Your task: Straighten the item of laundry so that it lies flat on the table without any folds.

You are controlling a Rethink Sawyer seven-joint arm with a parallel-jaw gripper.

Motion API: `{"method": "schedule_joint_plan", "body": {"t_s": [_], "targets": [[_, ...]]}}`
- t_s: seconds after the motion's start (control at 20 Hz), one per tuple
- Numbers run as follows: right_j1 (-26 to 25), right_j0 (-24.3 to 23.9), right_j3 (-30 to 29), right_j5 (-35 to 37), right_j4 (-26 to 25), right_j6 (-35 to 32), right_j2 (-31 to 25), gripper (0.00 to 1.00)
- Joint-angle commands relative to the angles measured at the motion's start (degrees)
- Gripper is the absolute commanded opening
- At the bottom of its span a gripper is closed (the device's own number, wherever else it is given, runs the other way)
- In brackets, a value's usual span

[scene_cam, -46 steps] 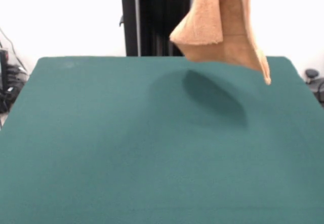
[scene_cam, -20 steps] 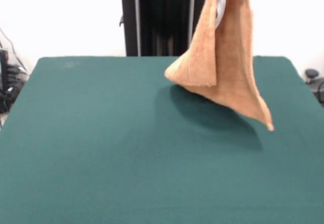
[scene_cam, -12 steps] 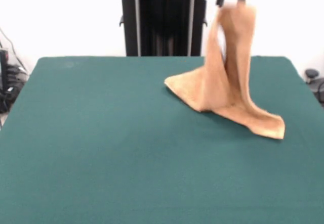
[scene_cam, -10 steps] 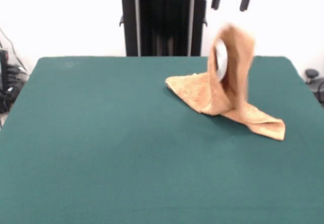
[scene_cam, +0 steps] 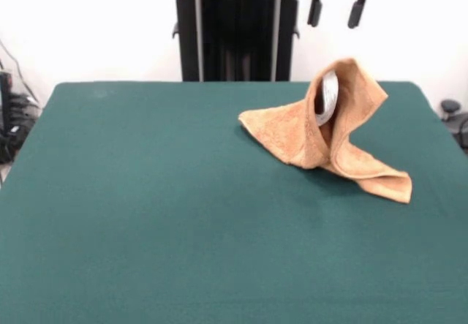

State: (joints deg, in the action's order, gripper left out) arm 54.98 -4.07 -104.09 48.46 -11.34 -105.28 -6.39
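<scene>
The orange-tan towel (scene_cam: 322, 137) lies crumpled on the green table (scene_cam: 161, 207) at the right of the far half. One part stands up in a folded loop with a white label showing inside; two corners trail flat, one to the left and one to the lower right. My gripper (scene_cam: 337, 8) hangs open above the towel near the picture's top edge, its two dark fingers (scene_cam: 315, 9) spread apart with nothing between them and clear of the cloth.
A black pedestal (scene_cam: 234, 31) stands behind the table's far edge. Cables and dark equipment (scene_cam: 11, 126) sit off the table's left side, and a small dark object (scene_cam: 452, 112) lies off the right side.
The gripper lowered the hanging towel onto the table, then opened and let it go. The towel's upright part has since slumped lower.
</scene>
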Motion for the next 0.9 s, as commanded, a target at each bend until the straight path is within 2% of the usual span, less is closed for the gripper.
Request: {"method": "schedule_joint_plan", "body": {"t_s": [0.05,0.5,0.9], "targets": [[-2.06,2.90,-5.60,-2.55,2.12,-12.24,0.60,1.00],[-9.08,6.09,-3.15,-10.31,1.10,-15.36,2.11,1.00],[-15.85,6.37,-1.09,-17.42,0.34,-13.44,3.87,1.00]]}}
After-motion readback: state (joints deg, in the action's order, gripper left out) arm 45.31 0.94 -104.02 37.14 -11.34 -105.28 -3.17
